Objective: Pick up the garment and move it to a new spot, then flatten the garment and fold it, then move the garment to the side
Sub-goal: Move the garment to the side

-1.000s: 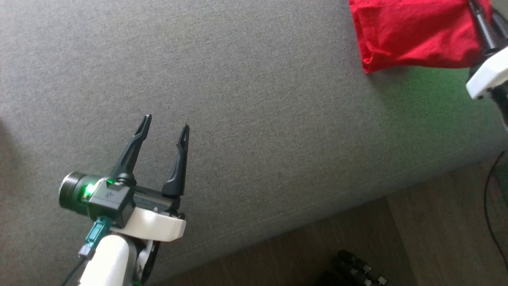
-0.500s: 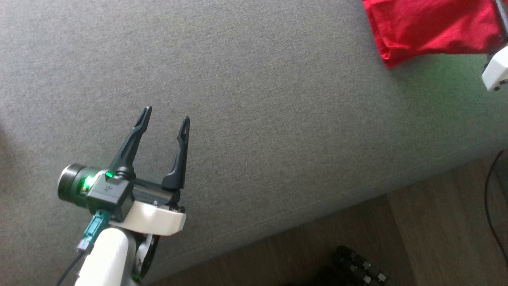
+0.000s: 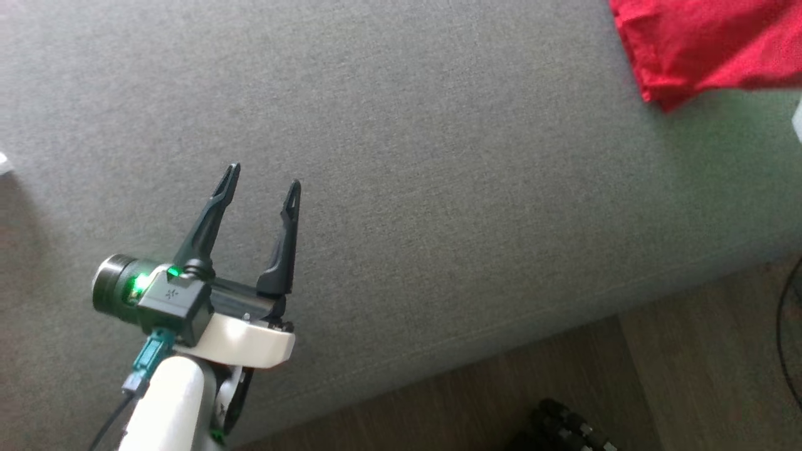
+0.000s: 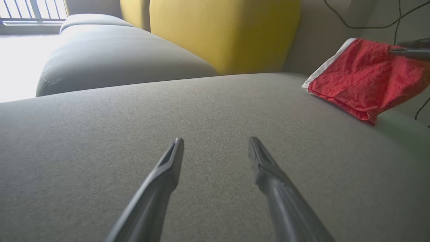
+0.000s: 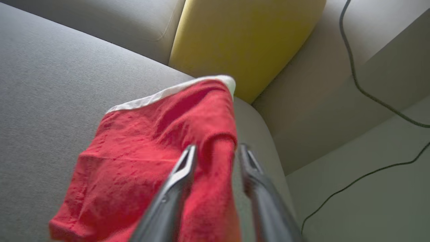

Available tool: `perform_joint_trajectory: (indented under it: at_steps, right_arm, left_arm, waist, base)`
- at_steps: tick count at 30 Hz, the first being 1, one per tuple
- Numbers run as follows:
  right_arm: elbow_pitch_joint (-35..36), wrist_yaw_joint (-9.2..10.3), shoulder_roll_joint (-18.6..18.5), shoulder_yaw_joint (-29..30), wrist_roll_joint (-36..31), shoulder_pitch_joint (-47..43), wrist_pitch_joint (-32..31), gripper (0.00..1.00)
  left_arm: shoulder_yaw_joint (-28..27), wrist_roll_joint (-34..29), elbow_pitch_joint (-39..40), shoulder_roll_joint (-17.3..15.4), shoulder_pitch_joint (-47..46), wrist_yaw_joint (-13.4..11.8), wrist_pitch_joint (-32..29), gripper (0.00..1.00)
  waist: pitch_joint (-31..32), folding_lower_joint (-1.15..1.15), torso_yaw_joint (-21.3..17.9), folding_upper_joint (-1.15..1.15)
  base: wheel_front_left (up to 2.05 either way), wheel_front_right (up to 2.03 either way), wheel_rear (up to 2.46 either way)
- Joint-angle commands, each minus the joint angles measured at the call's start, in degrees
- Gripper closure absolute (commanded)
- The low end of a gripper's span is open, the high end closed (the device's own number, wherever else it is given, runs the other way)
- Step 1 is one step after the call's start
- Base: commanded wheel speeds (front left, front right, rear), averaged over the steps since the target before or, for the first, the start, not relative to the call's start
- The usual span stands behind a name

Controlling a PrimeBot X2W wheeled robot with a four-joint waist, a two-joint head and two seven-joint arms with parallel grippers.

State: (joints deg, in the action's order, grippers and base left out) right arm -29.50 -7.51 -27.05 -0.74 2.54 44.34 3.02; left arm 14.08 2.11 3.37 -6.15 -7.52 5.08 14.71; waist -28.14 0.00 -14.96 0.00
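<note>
We see garment [image 5: 144, 151] fold between parted fingers of right gripper [image 5: 217, 148]; left gripper [image 3: 264, 177] spread wide, well apart.

Bright daylight comes from the barred window [image 4: 20, 10] at the top left of the left wrist view and turns that corner white. The wide grey cloth sofa seat [image 4: 215, 111] is softly lit. In the head view a green glow lies on the seat beside the red cloth garment [image 3: 708, 44], and a small green lamp [image 3: 135, 287] shines on the left gripper [image 3: 264, 175]. The right wrist view is blurry, most of all the garment and the near ends of the right gripper [image 5: 217, 147].
</note>
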Motion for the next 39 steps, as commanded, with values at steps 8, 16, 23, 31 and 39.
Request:
perform_joint_trajectory:
  at_steps: [8,16,23,31,39]
  right_arm:
    - [9.6,0.02,5.2,6.8,-8.4,-5.3,-0.6,0.00]
    - [16.5,0.02,15.4,-0.5,-5.3,-11.4,1.2,0.00]
    - [14.4,0.02,21.2,-5.2,-1.9,-17.3,8.7,0.00]
    - [14.1,0.02,24.0,-6.2,1.0,-24.7,11.9,0.00]
    - [22.7,0.02,24.2,-4.0,4.3,-36.5,12.0,0.00]
  left_arm:
    - [-1.6,0.7,1.5,1.0,0.3,-0.5,0.3,0.00]
    - [-1.4,1.7,1.4,2.1,1.8,-1.5,0.3,0.00]
    - [-2.4,4.9,0.4,3.0,4.5,-4.2,0.3,0.00]
    - [-3.9,9.4,-2.1,3.2,7.7,-8.1,0.3,0.00]
    - [-3.4,10.7,-2.2,3.3,11.2,-9.5,0.3,0.00]
  waist:
    - [3.6,0.00,1.8,0.00]
    - [8.0,0.00,4.7,0.00]
    - [13.1,0.00,9.2,0.00]
    - [18.8,0.00,14.4,0.00]
    - [23.6,0.00,17.2,0.00]
  base:
    - [0.00,0.00,0.00]
    - [0.00,0.00,0.00]
    - [0.00,0.00,0.00]
    - [0.00,0.00,0.00]
    - [0.00,0.00,0.00]
